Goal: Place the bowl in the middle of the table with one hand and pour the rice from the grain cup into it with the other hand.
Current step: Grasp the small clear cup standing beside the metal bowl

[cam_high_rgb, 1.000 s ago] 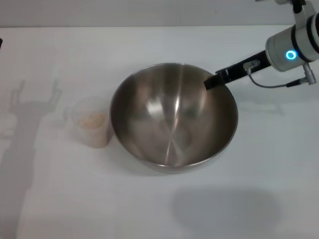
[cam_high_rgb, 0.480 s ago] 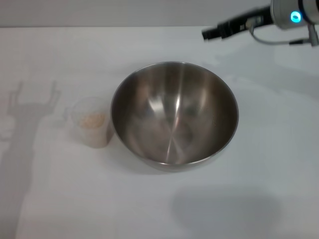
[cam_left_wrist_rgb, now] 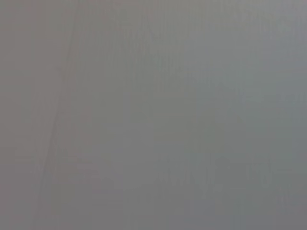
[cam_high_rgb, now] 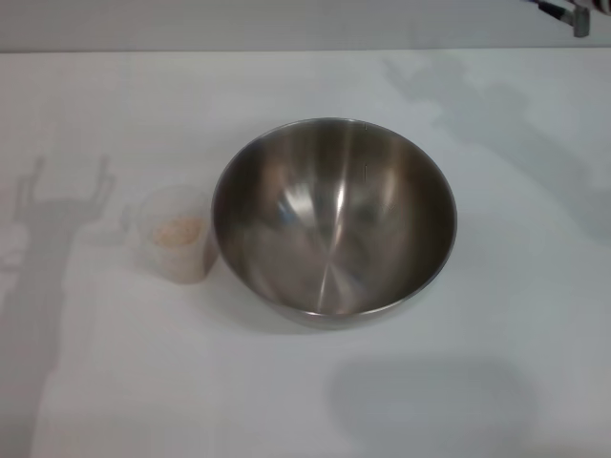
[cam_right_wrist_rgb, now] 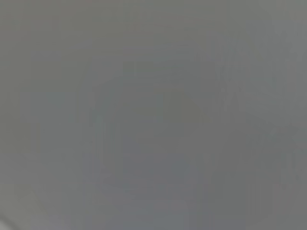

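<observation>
The steel bowl [cam_high_rgb: 334,218] stands upright and empty in the middle of the white table [cam_high_rgb: 496,315]. The frosted grain cup [cam_high_rgb: 176,234] stands upright just left of the bowl, close to its rim, with pale rice [cam_high_rgb: 179,229] inside. Only a small piece of my right arm [cam_high_rgb: 563,11] shows at the top right corner of the head view; its gripper is out of view. My left gripper is out of view; only its shadow falls on the table at the far left. Both wrist views show plain grey with nothing to make out.
The table's far edge [cam_high_rgb: 286,50] runs along the top of the head view. Shadows of the arms lie on the table at the left and at the upper right.
My right gripper has let go of the bowl's far right rim, risen and drawn back to the upper right, out of the head view. The bowl and cup have not moved.
</observation>
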You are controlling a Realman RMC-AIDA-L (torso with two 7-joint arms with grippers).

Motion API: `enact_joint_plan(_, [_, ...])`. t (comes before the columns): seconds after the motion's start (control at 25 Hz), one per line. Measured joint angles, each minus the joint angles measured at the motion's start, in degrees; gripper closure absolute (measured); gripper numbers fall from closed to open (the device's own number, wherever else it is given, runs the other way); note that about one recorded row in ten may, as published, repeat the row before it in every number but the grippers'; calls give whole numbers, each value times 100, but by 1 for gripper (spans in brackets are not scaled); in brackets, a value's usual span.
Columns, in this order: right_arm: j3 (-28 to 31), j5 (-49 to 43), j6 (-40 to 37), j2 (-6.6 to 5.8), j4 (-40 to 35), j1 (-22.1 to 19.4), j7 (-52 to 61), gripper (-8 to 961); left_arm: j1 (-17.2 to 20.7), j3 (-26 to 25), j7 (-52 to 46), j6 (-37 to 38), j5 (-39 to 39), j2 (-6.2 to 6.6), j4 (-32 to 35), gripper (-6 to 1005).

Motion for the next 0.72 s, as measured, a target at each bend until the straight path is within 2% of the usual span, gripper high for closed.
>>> enact_joint_plan(0.04, [-405,51,-793,8,-47,-205,-46,476,0,13,-11,-4,-1,-4,0,206])
enact_joint_plan(0.08, [-405,51,-793,8,-47,-205,-46,476,0,13,-11,-4,-1,-4,0,206])
enact_joint_plan(0.12, [-774,70,-1609,9,-27,-359,-46,476,0,52,-12,-18,0,-5,0,206])
enact_joint_plan(0.16, [-774,70,-1609,9,-27,-359,-46,477,0,52,-12,-18,0,-5,0,206])
enact_joint_plan(0.2, [-989,72,-2077,11,23,-434,-44,477,0,67,-11,-22,0,-6,0,207])
enact_joint_plan(0.24, [-1379,74,-2981,13,156,-532,-23,477,0,128,-2,-27,2,-5,0,207])
enact_joint_plan(0.28, [-1594,75,-3492,12,258,-568,-13,472,0,142,0,-29,1,-2,3,207])
enact_joint_plan(0.32, [-1594,75,-3492,12,258,-568,-13,467,0,142,0,-29,1,-2,3,207])
enact_joint_plan(0.36, [-1806,77,-3992,12,371,-597,0,462,0,145,0,-30,1,-1,6,207])
enact_joint_plan(0.4, [-2058,78,-4555,12,524,-615,35,456,-1,146,1,-30,0,1,15,208])
enact_joint_plan(0.44, [-2491,77,-5579,10,849,-608,177,451,-1,146,1,-30,0,1,15,208])
enact_joint_plan(0.48, [-2491,77,-5579,10,849,-608,177,446,-1,146,1,-30,0,1,15,208])
enact_joint_plan(0.64, [-2904,39,-6785,-4,1322,-546,891,426,-15,149,4,-87,-1,3,51,209])
enact_joint_plan(0.72, [-2911,33,-6896,-5,1388,-547,1024,415,-15,149,4,-87,-1,3,51,210])
